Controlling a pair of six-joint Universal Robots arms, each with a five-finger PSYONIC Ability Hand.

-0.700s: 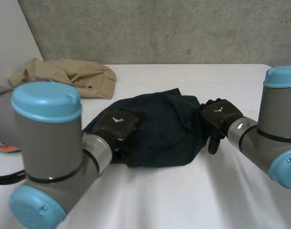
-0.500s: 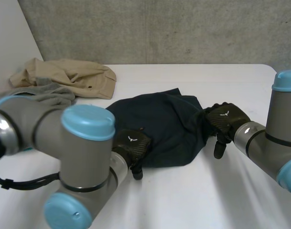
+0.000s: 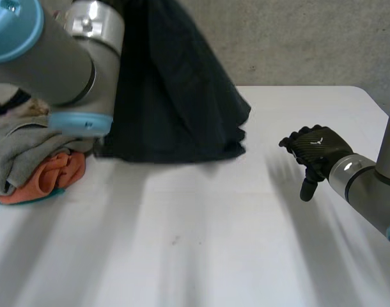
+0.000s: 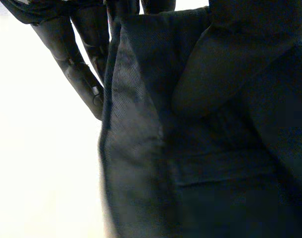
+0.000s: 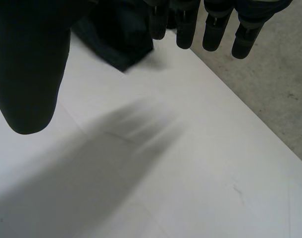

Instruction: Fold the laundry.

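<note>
A dark navy garment [image 3: 176, 109] hangs in the air above the far left part of the white table [image 3: 214, 243], its lower hem just over the surface. In the left wrist view my left hand [image 4: 84, 69] is shut on the garment [image 4: 200, 173], the cloth pinched between thumb and fingers near an upper edge. My right hand [image 3: 315, 148] hovers low over the table's right side, open and holding nothing, well apart from the cloth. Its straight fingers [image 5: 213, 29] point toward the garment's hem [image 5: 119, 29].
My left arm [image 3: 54, 57] reaches up across the head view's left. A pile of laundry lies at the table's left edge, grey cloth [image 3: 22, 147] over orange cloth [image 3: 51, 176]. A concrete wall [image 3: 310, 38] runs behind the table.
My left hand has lifted the dark garment off the table and carried it up and to the left. My right hand has let go of the cloth's right edge and moved right.
</note>
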